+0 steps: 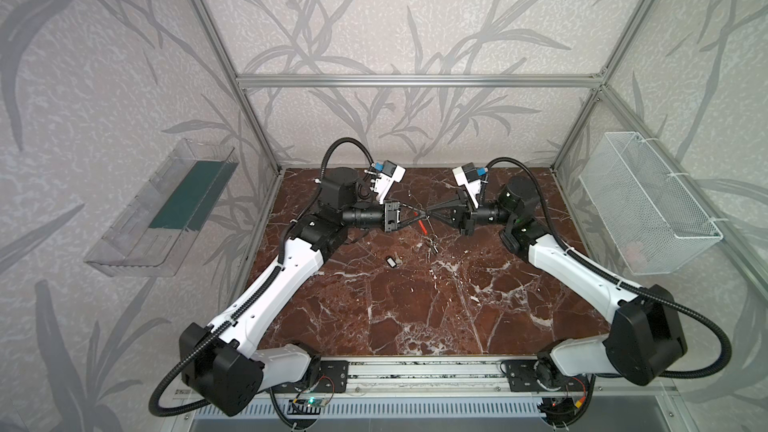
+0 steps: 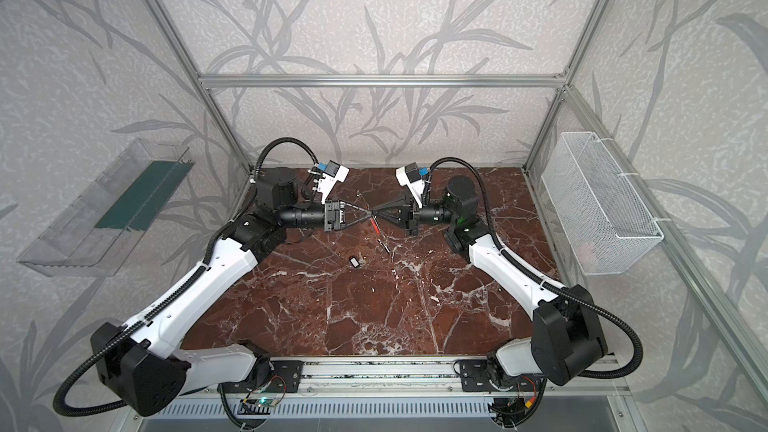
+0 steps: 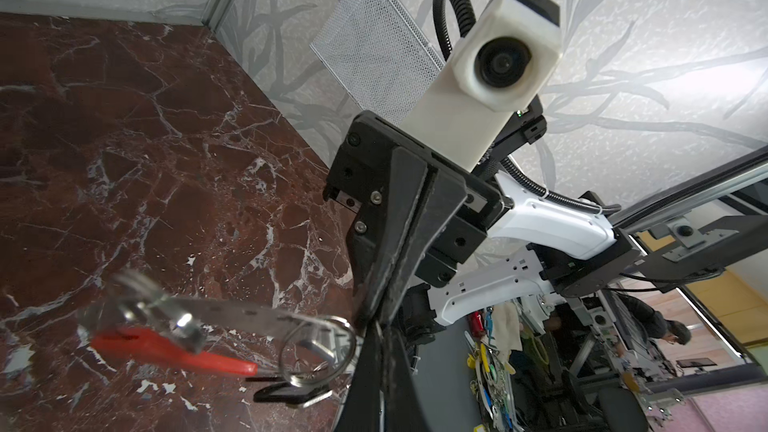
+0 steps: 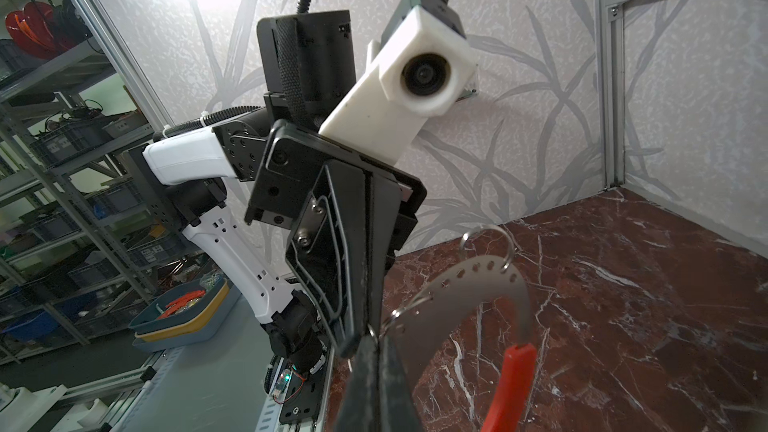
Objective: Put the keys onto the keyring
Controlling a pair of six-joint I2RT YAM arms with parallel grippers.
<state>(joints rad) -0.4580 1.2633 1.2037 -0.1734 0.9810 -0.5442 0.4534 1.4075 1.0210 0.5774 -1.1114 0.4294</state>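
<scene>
Both tools meet tip to tip above the far middle of the worktop (image 1: 415, 317). The right tool (image 1: 434, 214) is closed on the grey band of the keyring (image 4: 469, 297), and the left tool (image 1: 424, 215) is closed against a small wire ring (image 3: 318, 351) at the band's edge, though whether it pinches that ring cannot be told. The red segment (image 1: 421, 226) hangs below the tips, a black-tagged key (image 3: 291, 393) dangles from the wire ring, and a loose key (image 1: 392, 261) lies on the worktop, near and left of the tips.
</scene>
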